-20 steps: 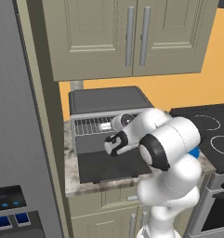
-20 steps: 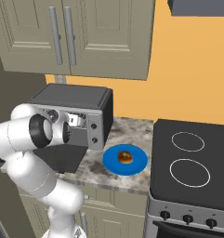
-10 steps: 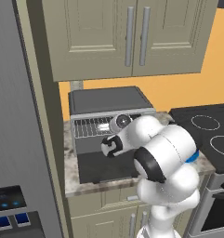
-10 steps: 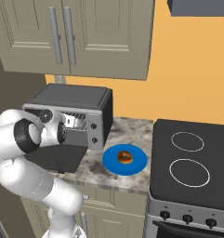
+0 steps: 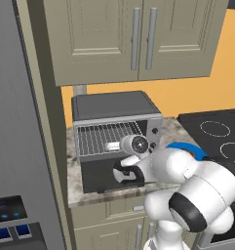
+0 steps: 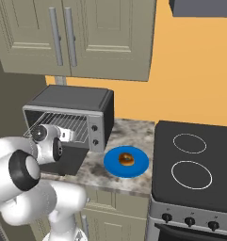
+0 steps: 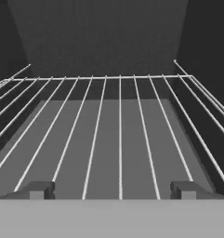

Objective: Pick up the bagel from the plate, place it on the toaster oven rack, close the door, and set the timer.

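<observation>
Robot gripper [image 7: 112, 189] is hanging released w/ nothing in it, facing into the toaster oven rack [image 7: 118, 125]. The bagel [image 6: 126, 159] is sitting on the blue plate [image 6: 110, 164], well off to the gripper's right.

kitchen (cabinets [image 5: 138, 39], stovetop [image 6: 192, 164])

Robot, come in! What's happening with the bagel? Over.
Gripper open, empty, facing silver wire oven rack. Golden-brown ring bagel on round blue plate, beside toaster oven. Dark oven door down. Nothing blocking.
</observation>
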